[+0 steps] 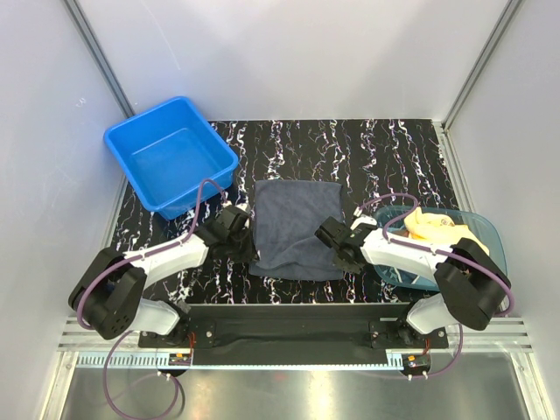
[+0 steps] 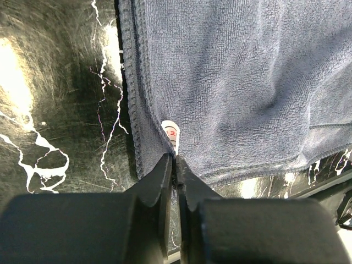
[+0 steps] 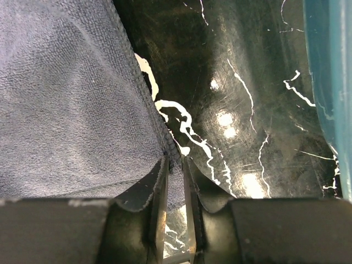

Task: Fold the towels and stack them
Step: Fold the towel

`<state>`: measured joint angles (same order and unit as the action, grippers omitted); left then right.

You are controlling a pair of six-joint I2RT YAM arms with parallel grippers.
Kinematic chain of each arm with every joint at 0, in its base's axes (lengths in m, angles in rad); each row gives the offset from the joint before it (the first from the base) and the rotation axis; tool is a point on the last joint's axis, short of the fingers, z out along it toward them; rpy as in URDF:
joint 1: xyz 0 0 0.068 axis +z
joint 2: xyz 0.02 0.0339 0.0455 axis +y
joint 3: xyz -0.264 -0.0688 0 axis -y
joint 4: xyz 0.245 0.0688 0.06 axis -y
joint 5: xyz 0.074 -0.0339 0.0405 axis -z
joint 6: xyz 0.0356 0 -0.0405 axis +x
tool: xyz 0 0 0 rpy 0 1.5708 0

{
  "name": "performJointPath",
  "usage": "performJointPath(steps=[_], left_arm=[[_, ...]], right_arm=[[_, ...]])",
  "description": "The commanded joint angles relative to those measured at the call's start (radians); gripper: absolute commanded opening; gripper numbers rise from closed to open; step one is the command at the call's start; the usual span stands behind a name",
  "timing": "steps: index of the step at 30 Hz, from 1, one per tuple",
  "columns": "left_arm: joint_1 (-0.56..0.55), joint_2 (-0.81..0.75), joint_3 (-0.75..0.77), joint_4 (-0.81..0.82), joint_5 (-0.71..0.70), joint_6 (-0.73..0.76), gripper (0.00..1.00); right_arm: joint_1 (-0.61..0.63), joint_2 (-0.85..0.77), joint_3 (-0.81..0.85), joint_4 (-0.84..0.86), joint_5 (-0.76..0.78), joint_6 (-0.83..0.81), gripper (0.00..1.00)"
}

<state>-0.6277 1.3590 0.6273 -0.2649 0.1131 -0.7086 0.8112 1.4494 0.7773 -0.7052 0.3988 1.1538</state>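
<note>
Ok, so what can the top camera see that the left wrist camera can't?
Only the top camera shows the blue plastic tub and the see-through teal bowl holding a yellow cloth towel. Only the left wrist camera shows a small white label at the towel's edge, right where the left jaws pinch it. Both show the dark grey cloth towel and the black marbled table.
</note>
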Motion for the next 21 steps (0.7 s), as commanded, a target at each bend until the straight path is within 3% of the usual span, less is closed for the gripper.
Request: performJointPath(steps=[1,10,19,21], left_arm=[[-0.006,-0.011,0.011,0.024,-0.029,0.001,0.04],[-0.01,-0.003,0.009,0.02,-0.033,-0.003,0.0],[-0.012,-0.009,0.008,0.015,-0.038,-0.008,0.0],[-0.012,-0.008,0.011,0.016,-0.038,-0.008,0.0]], right_arm=[[-0.006,-0.024,-0.013,0.03,0.023,0.035,0.24],[-0.006,-0.02,-0.015,0.058,0.017,0.038,0.29],[-0.006,0.0,-0.012,0.064,0.038,0.044,0.26],[-0.006,-0.001,-0.015,0.067,0.044,0.046,0.22]])
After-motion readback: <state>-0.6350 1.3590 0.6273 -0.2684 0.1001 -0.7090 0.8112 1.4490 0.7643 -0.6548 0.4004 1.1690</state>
